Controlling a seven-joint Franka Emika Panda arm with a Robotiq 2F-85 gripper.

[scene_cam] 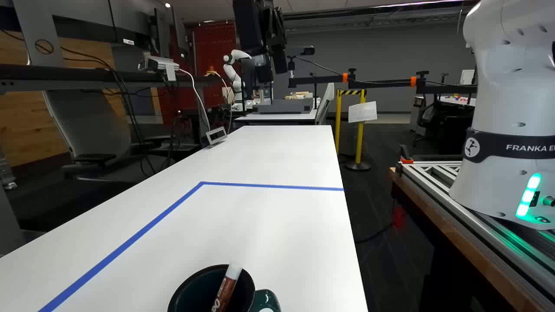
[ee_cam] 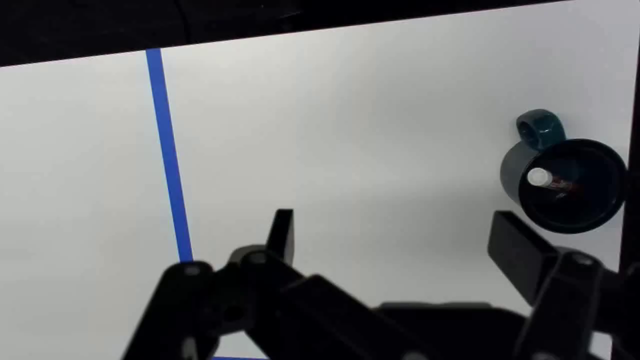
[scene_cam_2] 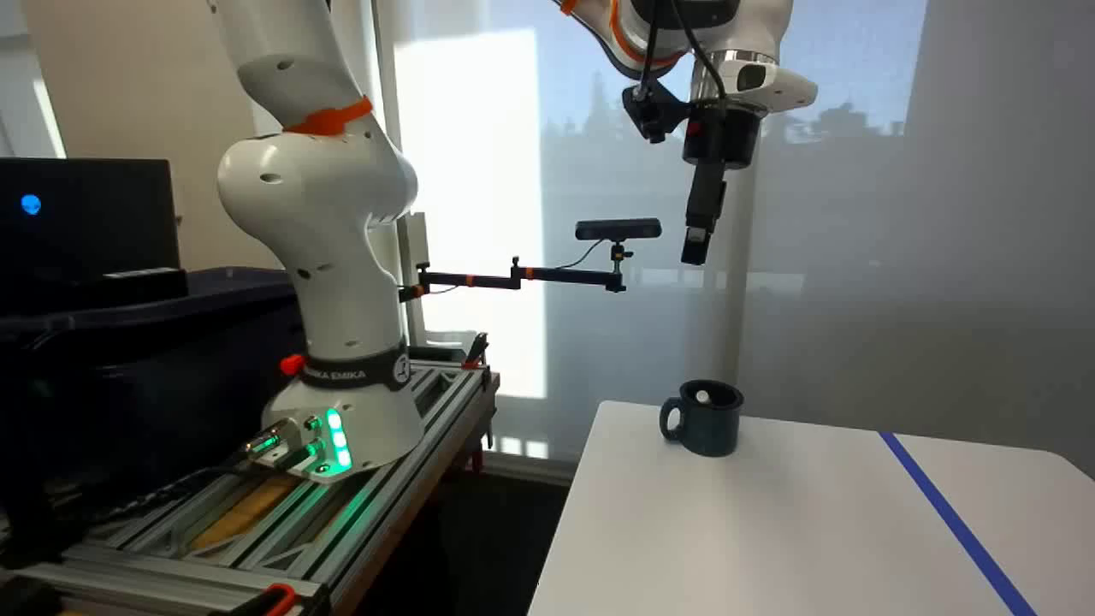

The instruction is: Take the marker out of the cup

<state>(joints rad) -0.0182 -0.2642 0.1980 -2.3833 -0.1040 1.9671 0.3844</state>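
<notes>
The cup is a dark mug with a teal handle, upright near the table's edge; it shows in both exterior views (scene_cam: pixel 190 289) (scene_cam_2: pixel 708 432) and at the right of the wrist view (ee_cam: pixel 575 215). The marker leans inside it, reddish-brown with a white end poking up at the rim (scene_cam: pixel 226 287) (ee_cam: pixel 552 181). In an exterior view only its white end shows (scene_cam_2: pixel 703 397). Its lower part is hidden in the cup. My gripper (ee_cam: pixel 392 217) is open and empty. It hangs well above the table, over the cup's surroundings, pointing down in an exterior view (scene_cam_2: pixel 696 246), touching nothing.
The white table (scene_cam: pixel 277 225) carries blue tape lines (scene_cam: pixel 138 234). The cup stands close to a table edge. A camera on a black bar (scene_cam_2: pixel 618 229) sticks out behind the table. A small grey box with a cable (scene_cam: pixel 216 136) sits at the table's far left edge.
</notes>
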